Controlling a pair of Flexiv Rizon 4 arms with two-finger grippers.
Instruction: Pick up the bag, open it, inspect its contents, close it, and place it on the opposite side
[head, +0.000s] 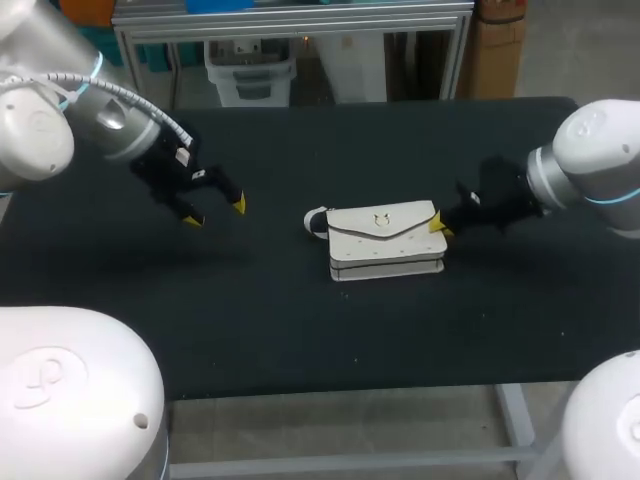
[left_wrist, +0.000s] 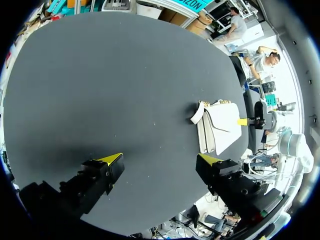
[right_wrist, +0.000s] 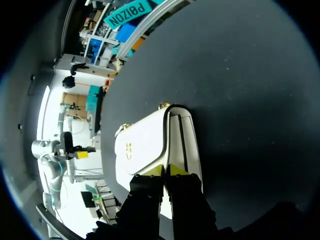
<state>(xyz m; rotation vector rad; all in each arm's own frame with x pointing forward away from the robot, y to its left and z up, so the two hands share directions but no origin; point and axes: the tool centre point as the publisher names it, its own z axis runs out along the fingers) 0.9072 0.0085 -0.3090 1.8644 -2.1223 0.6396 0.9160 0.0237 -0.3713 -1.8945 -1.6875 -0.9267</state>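
Observation:
A white flap bag (head: 385, 240) with a small gold clasp lies closed on the black table (head: 300, 330), near its middle. My right gripper (head: 438, 226) is shut, and its yellow tips press against the bag's right end at the seam where the flap meets the body (right_wrist: 145, 145). Whether they pinch the flap's edge is not visible. My left gripper (head: 214, 212) hovers open above the table, well to the left of the bag, with nothing between its fingers. In the left wrist view the bag (left_wrist: 220, 125) lies to the right, just beyond that gripper's right finger, with the right gripper (left_wrist: 242, 121) at its far end.
A short white strap loop (head: 316, 220) sticks out from the bag's left end. The black tabletop stretches bare around the bag on every side, out to the front edge (head: 330, 385).

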